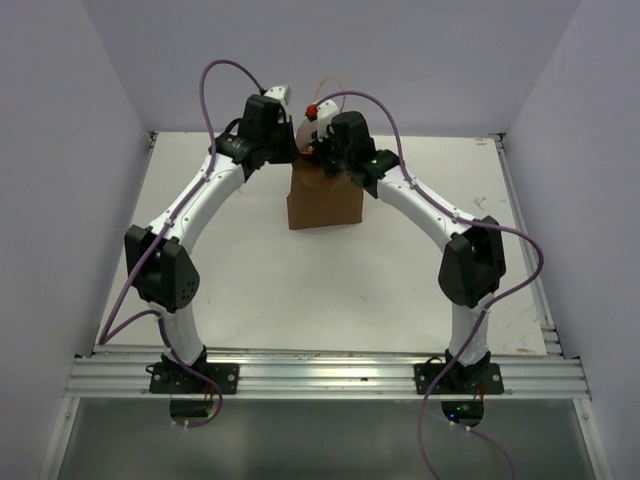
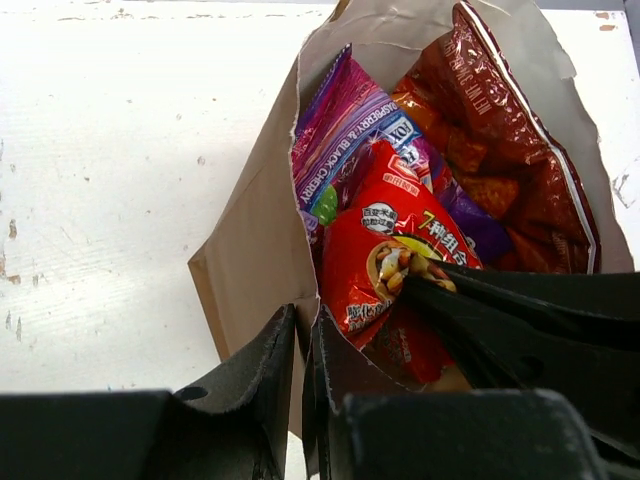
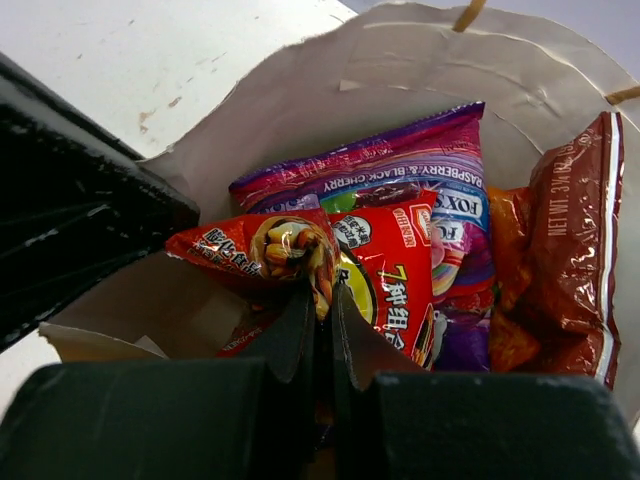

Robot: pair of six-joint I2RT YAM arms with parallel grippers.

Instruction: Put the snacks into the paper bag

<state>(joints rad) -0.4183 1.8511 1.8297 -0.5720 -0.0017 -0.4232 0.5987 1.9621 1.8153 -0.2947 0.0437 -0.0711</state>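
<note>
Snacks first: the red nut-print packet point(image 3: 385, 270) is creased where the right gripper point(image 3: 322, 300) bites it. The two fingers are pressed together on the foil at lower centre of the right wrist view. Behind it, toward the top of that frame, stands the purple-pink packet point(image 3: 400, 170). At the right edge is the large orange-red bag point(image 3: 570, 250). All three are inside the paper bag point(image 3: 300, 90), whose mouth gapes open around them. In the left wrist view the left gripper point(image 2: 303, 335) is clamped on the bag's near wall at lower centre, one finger outside the brown paper and one inside. From overhead the bag stands upright at upper centre of the white table point(image 1: 250, 290), with both arms arching in over its top from left and right.
</note>
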